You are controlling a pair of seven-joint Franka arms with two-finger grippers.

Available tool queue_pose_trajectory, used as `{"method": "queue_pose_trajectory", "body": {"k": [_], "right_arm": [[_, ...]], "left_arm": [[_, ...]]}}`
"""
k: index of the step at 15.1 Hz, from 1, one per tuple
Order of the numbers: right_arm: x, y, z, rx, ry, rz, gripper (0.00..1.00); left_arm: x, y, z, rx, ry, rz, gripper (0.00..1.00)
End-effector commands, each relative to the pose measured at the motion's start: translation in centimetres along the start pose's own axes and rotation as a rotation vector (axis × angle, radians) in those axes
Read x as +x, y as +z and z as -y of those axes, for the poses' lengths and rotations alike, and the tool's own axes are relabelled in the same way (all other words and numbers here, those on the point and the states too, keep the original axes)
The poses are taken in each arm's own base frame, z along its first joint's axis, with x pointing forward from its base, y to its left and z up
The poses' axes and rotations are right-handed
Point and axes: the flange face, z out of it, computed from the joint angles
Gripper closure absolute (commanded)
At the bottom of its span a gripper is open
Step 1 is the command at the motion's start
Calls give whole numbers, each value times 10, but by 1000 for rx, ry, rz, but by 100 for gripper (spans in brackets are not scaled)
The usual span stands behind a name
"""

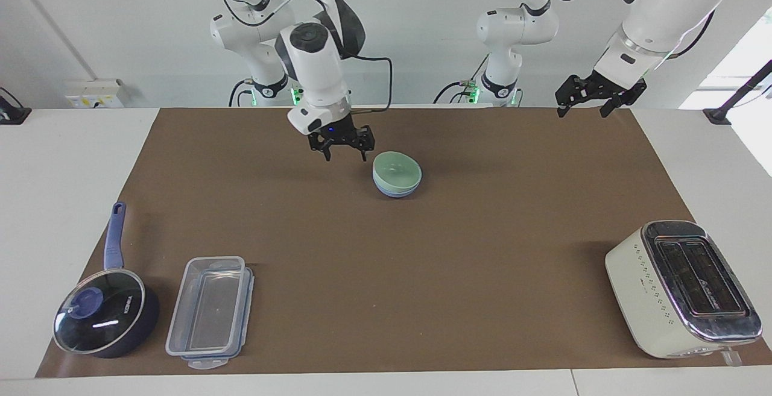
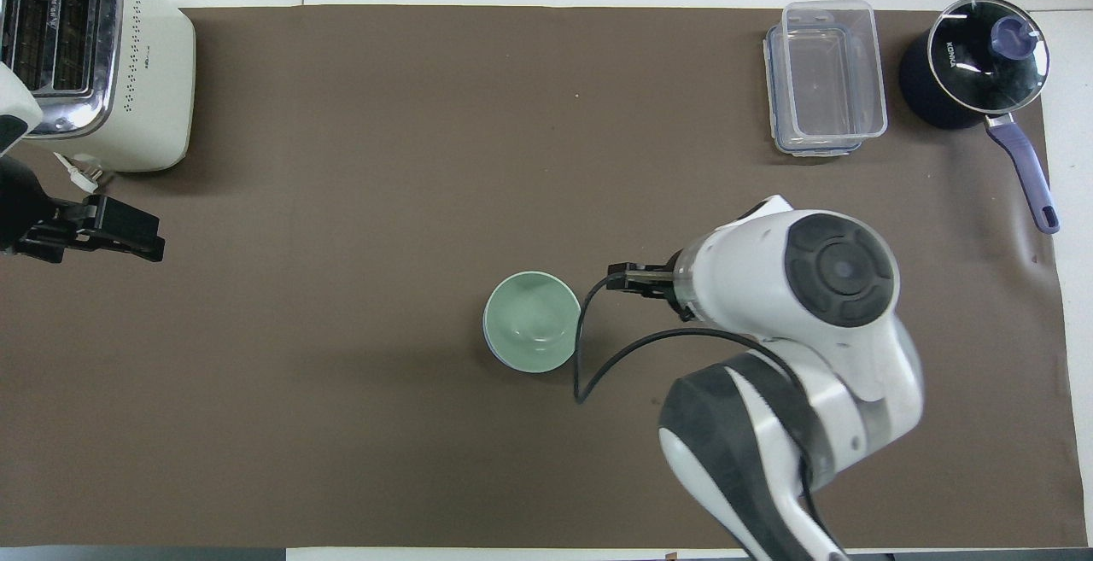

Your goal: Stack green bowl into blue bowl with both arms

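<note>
The green bowl sits nested in the blue bowl on the brown mat, about midway between the two arms' ends of the table. Only the blue bowl's lower wall shows under it. From overhead the green bowl covers nearly all of the blue one. My right gripper is open and empty, raised over the mat beside the bowls, toward the right arm's end. In the overhead view it sticks out from under the arm. My left gripper is open and empty, and waits raised at the left arm's end.
A cream toaster stands far from the robots at the left arm's end. A clear plastic container and a dark blue lidded saucepan stand far from the robots at the right arm's end. A black cable hangs beside the bowls.
</note>
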Motion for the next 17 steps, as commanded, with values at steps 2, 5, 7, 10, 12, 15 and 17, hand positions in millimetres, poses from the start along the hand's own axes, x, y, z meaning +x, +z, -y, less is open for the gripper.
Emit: {"method": "queue_pose_trajectory", "body": {"k": [2,5,7,10,12,15,17], "right_arm": [[21,-49,-81,-28,-30,-39,0],[48,-89,-118,-133,-54,-69,0],[69,-111,-135,-185,-69,-77,0],[95,-144,-148,-183,-35,-70,0],[100,-162,-151,-180,-13,-33,0],[100,-174,-151,-183,-6,7,0],[98,-176,-166,-176,20,27,0]], "left_arm": [[-8,0,-4,-7,0,-7,0],[-7,-1,-5,-7,6,-11,0],[-7,-1,-4,-5,2,-13,0],[-7,-1,-4,-5,10,-13,0],[-6,0,-4,-5,5,-13,0],[-6,0,-4,-5,8,-13,0],[-7,-1,-3,-6,2,-15,0]]}}
